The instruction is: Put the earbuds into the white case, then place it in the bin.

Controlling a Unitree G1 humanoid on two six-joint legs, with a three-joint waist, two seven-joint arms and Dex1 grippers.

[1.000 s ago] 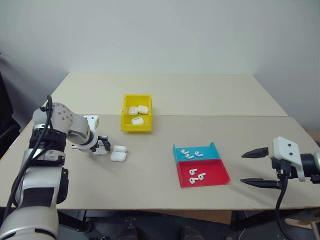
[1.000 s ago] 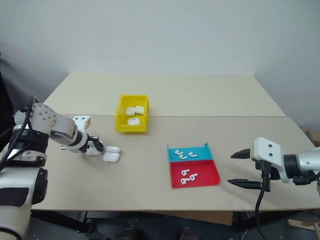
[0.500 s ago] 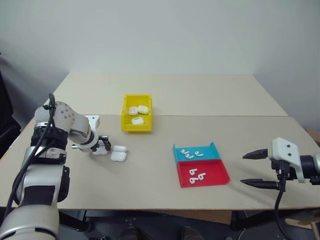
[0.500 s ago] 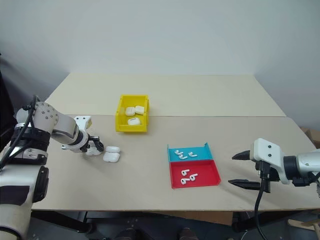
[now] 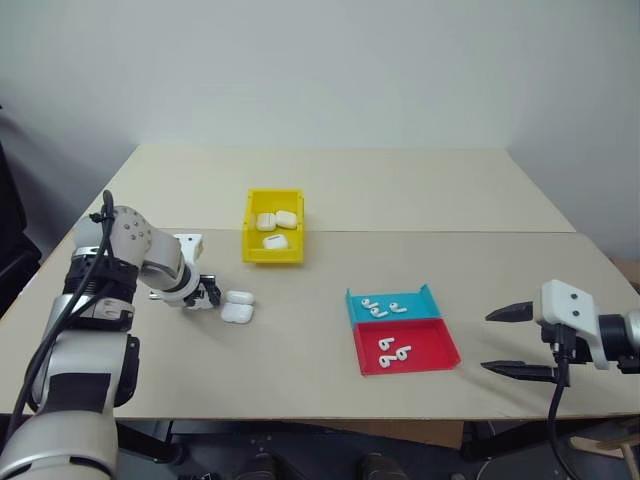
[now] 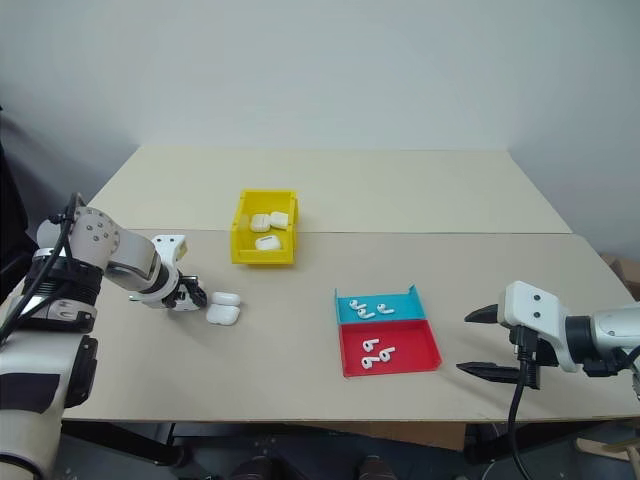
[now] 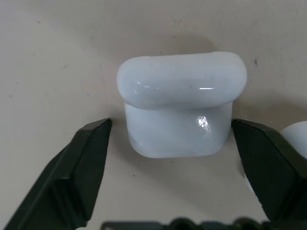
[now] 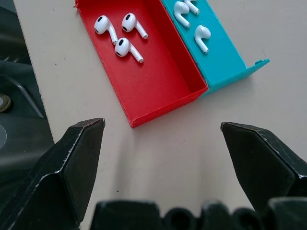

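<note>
Straddling a white case [image 7: 181,112] on the table [image 5: 300,370], the left claw [image 7: 172,139] is shown w/ fingers either side of it, narrow gaps left on both sides, so no grip is yet confirmed; vs. a second ago the arm is seen in nearly the same spot, wrist slightly shifted, which suggests (judgement) a grasp being set up, not a lift. A second case [image 5: 237,313] lies just beside. The right claw [image 8: 163,143] is held wide open and empty, near the red tray [image 8: 158,81] w/ earbuds [image 8: 120,33] and the teal tray [image 8: 225,57]. The bin [image 5: 273,253] holds three cases already.
</note>
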